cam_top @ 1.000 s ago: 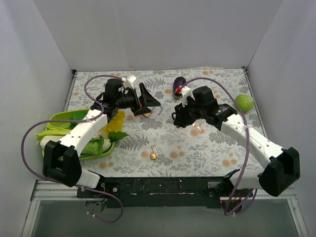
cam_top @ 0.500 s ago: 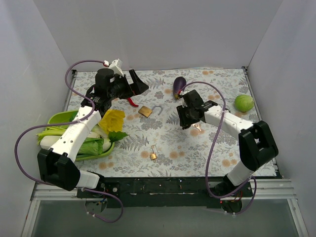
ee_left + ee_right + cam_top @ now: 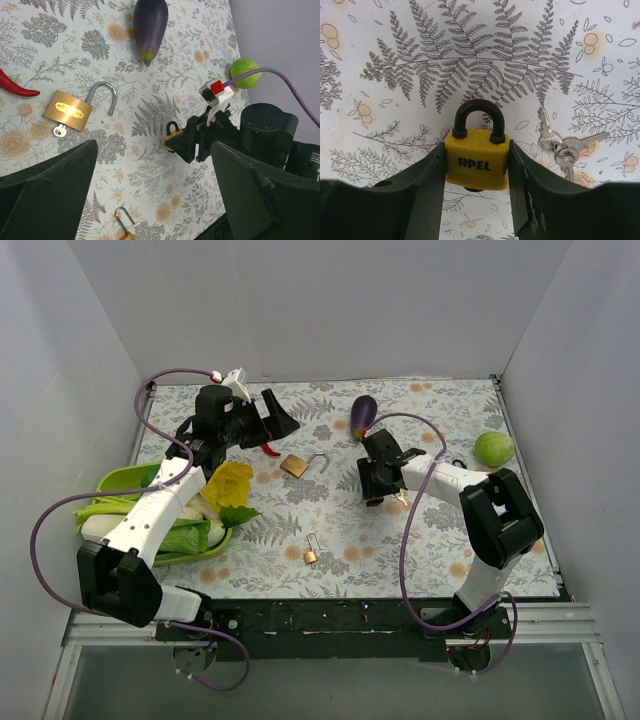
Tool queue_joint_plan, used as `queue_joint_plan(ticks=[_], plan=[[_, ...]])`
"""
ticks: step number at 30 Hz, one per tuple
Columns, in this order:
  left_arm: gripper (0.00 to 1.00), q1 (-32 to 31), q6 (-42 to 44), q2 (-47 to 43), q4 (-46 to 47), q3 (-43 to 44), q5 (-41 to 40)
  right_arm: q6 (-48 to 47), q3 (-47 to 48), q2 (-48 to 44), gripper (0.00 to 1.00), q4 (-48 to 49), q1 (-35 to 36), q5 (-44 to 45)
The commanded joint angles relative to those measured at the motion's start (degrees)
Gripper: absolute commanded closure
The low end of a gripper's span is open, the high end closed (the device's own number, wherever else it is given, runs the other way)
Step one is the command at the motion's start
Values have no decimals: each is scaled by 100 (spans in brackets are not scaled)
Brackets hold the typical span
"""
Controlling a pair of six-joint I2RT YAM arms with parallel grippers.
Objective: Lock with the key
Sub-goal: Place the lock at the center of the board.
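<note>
The right gripper [image 3: 476, 155] sits right of the table's [image 3: 430, 540] middle, its fingers half closed and pressing on both sides of the yellow padlock [image 3: 476, 161]. The padlock's black shackle is closed and points away from the wrist. Whether the padlock rests on the table or hangs just above it cannot be told. A bunch of keys [image 3: 555, 142] lies flat on the table just to the right of that padlock, apart from it and outside the fingers. The left gripper [image 3: 152, 150] is toward the far left corner with its fingers spread wide and nothing between them. Just beside it, nearer the middle of the table, lies a brass padlock [image 3: 68, 111] with its shackle swung open and a small key [image 3: 59, 131] in its base. A red chilli [image 3: 268, 449] lies near that padlock on the left. A smaller brass padlock [image 3: 311, 554] lies close to the near edge, about midway along it. An aubergine [image 3: 363, 412] lies by the far edge, a green round fruit [image 3: 494, 448] by the right edge, and a green tray [image 3: 120, 480] of leafy vegetables by the left edge.
</note>
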Motion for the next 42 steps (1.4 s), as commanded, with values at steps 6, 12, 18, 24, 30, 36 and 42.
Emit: queue_joint_plan(ticks=[6,12,18,24,30,36,42], plan=[[2,114,-69,-309,63,-144,-30,379,484,477,99,-20,-21,443],[2,158,-78,-362,37,-197,-3,502,599,601,75,-178,-21,373],[2,167,-95,-327,19,-144,32,503,652,320,38,-284,-21,127],[2,167,-87,-204,-51,-4,137,-224,827,-409,19,-267,-178,-189],[2,167,89,-160,-42,163,278,-1622,871,-1227,18,-529,-1528,-1462],[2,176,230,-125,28,233,296,-3355,951,-1526,10,-1285,-3104,-2087],[2,176,230,-2,81,313,594,-4023,995,-1211,8,-1524,-4019,-2387]])
